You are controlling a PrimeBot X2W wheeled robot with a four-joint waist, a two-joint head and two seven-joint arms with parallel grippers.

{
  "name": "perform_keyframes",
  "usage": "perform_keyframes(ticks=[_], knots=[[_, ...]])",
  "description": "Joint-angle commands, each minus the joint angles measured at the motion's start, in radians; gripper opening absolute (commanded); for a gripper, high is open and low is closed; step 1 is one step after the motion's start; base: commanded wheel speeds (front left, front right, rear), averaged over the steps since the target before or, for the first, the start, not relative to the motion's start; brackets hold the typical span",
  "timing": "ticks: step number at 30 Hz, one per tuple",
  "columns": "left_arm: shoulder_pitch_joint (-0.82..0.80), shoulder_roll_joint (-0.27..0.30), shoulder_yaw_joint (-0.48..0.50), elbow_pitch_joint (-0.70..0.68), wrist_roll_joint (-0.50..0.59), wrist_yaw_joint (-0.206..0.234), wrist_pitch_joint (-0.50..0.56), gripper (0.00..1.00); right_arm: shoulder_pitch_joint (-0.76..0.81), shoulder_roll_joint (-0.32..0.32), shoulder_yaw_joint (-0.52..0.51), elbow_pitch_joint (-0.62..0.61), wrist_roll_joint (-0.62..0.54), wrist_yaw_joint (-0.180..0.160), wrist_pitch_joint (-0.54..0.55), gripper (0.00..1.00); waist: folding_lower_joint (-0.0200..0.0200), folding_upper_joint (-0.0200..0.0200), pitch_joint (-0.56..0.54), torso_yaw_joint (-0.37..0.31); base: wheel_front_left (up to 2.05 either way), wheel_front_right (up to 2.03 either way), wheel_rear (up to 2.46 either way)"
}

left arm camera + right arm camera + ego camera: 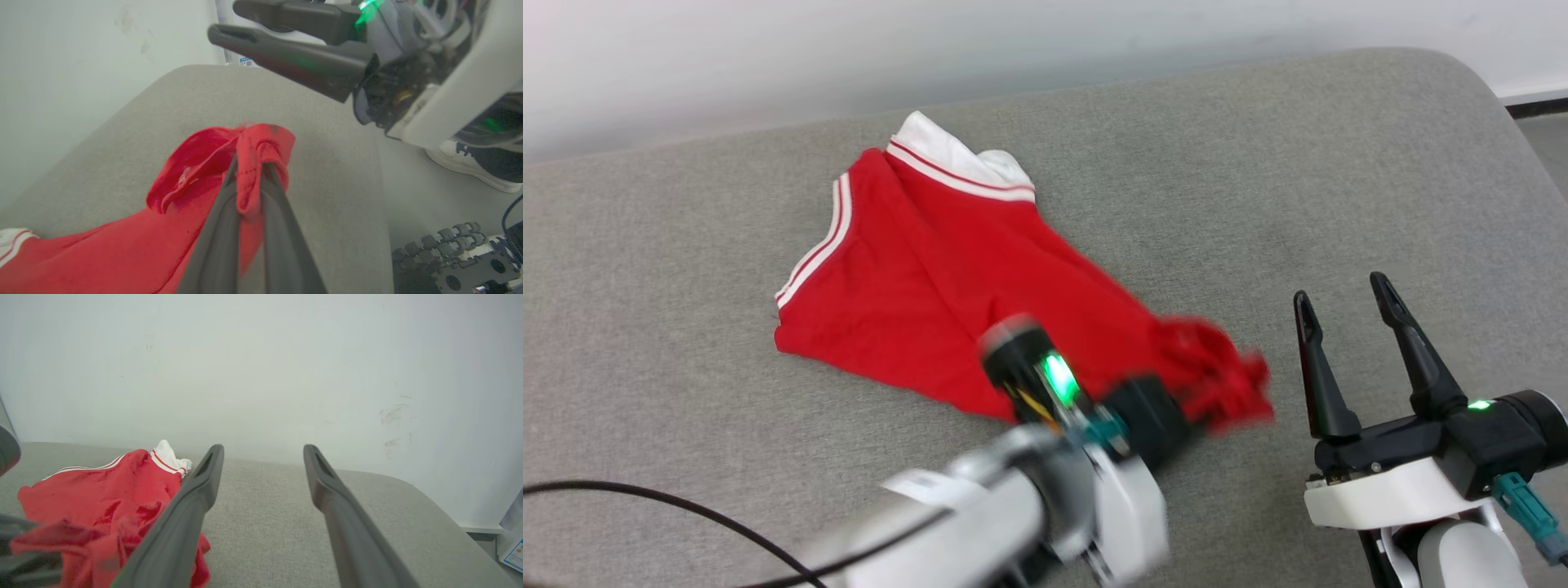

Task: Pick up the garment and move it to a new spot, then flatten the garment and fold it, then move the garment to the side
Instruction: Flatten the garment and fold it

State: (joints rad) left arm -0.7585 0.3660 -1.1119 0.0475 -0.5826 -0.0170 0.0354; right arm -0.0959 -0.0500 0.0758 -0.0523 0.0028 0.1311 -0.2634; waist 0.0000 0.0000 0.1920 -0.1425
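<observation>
We see a grey woven-fabric cushion (1298, 180) with rounded corners, its far edge set against a white wall (849, 49). We notice faint scuff marks (392, 416) on that wall above the cushion's far right corner. Off the cushion's right edge lies grey floor (425, 204), where a person's white sneaker (466, 169) stands. A dark skirting strip (1539, 106) runs beyond the corner, with a white package with blue print (515, 547) close by.

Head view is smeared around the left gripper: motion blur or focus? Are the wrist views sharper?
Head view: motion blur on the left gripper and the bunched end of the garment; the right gripper and the grey cushion are crisp. Left wrist view: the pinched fold is sharp. Right wrist view: the bunch at lower left is smeared, its own fingers sharp.
</observation>
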Motion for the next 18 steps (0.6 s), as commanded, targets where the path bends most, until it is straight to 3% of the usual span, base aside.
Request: perform_keyframes(ticks=[1, 4, 8, 9, 10, 18], knots=[[0.017, -0.024, -0.020, 0.012, 0.000, -0.010, -0.010, 0.00, -0.007, -0.001, -0.004, 0.001, -0.008, -0.001, -0.002, 1.00, 0.0000, 0.0000, 0.002, -0.006, 0.00, 0.00, 0.00], [0.086, -0.112, -0.094, 0.083, -0.019, -0.043, -0.026, 0.00, -0.015, 0.000, -0.011, -0.001, -0.009, -0.001, -0.002, 1.00, 0.0000, 0.0000, 0.006, -0.014, 0.00, 0.00, 0.00], [0.121, -0.187, -0.141, 0.193, -0.023, -0.084, -0.022, 0.00, -0.017, 0.000, -0.013, 0.000, -0.013, -0.001, -0.002, 1.00, 0.0000, 0.0000, 0.011, -0.017, 0.00, 0.00, 0.00], [0.123, -0.199, -0.148, 0.218, -0.017, -0.091, -0.026, 0.45, -0.017, 0.000, -0.012, 0.000, -0.013, -0.001, -0.002, 1.00, 0.0000, 0.0000, 0.012, -0.018, 0.00, 0.00, 0.00], [0.128, -0.207, -0.153, 0.245, -0.015, -0.096, -0.028, 1.00, -0.016, 0.000, -0.011, 0.001, -0.013, -0.001, -0.002, 1.00, 0.0000, 0.0000, 0.012, -0.019, 0.00, 0.00, 0.00], [0.087, -0.190, -0.105, 0.349, -0.022, -0.090, -0.119, 1.00, 0.001, 0.000, -0.016, 0.006, -0.015, -0.001, -0.002, 1.00, 0.0000, 0.0000, -0.008, 0.013, 0.00, 0.00, 0.00]])
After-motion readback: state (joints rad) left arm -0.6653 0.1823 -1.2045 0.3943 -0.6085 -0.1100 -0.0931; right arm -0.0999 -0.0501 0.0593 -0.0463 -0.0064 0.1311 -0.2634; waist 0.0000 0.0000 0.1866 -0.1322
